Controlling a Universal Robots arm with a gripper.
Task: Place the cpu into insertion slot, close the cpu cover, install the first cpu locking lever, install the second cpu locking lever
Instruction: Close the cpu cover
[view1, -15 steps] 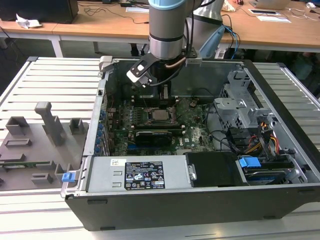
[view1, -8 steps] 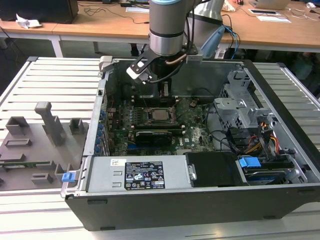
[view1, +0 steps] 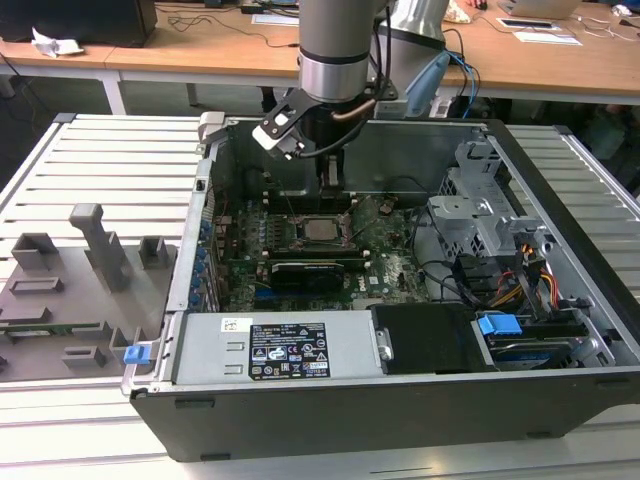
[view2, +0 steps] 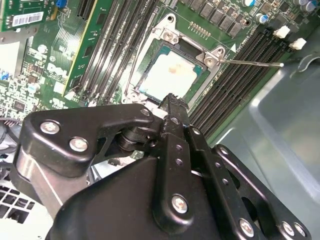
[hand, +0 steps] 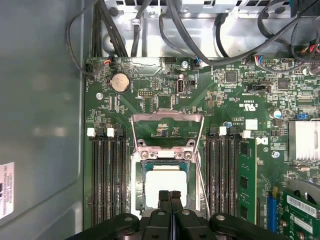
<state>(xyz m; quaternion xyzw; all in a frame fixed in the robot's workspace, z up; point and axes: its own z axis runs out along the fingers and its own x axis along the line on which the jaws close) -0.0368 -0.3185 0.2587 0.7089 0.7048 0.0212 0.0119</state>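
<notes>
Cpu (hand: 167, 186) seated in the insertion slot (hand: 140, 187), with the cpu cover (hand: 167, 117) open.

The gripper (hand: 169, 195) hangs just above the insertion slot, over its middle. Its two fingers are pressed together with nothing between them. The cpu lies flat inside the insertion slot, its pale metal top facing up. The cpu cover is tipped back off the insertion slot, and green board shows through its cut-out middle. A thin locking lever (view2: 252, 62) angles away from one corner of the insertion slot, across the memory slots (view2: 235, 80) beside it.
</notes>
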